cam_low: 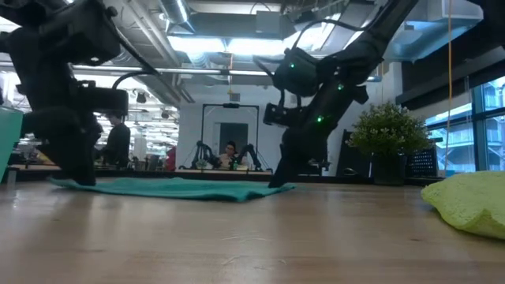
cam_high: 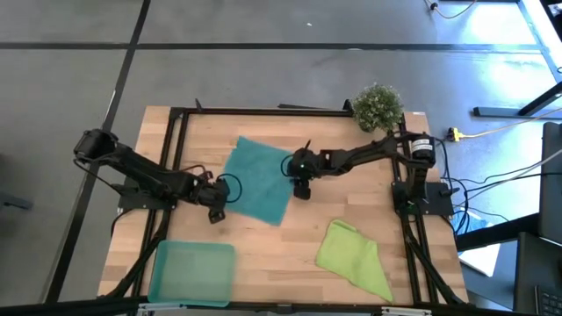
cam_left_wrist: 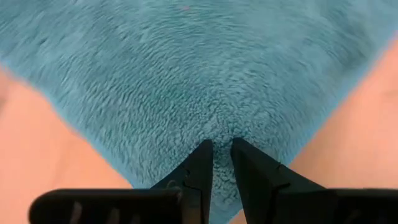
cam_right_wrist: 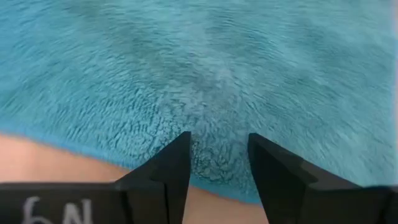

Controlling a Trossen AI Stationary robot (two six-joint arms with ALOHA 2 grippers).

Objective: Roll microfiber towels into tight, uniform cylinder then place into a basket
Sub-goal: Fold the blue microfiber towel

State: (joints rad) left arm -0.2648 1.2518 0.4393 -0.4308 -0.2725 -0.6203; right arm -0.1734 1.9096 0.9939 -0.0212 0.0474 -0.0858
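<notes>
My left pincer is part open over one corner of the flat, fluffy teal microfiber towel. Opposite it, my right pincer is standing open over the far edge, probably to pin it for rolling.

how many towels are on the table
2. The teal towel lies flat mid-table between the left gripper and right gripper; the lime towel lies crumpled near the front right. None seems hidden.
</notes>
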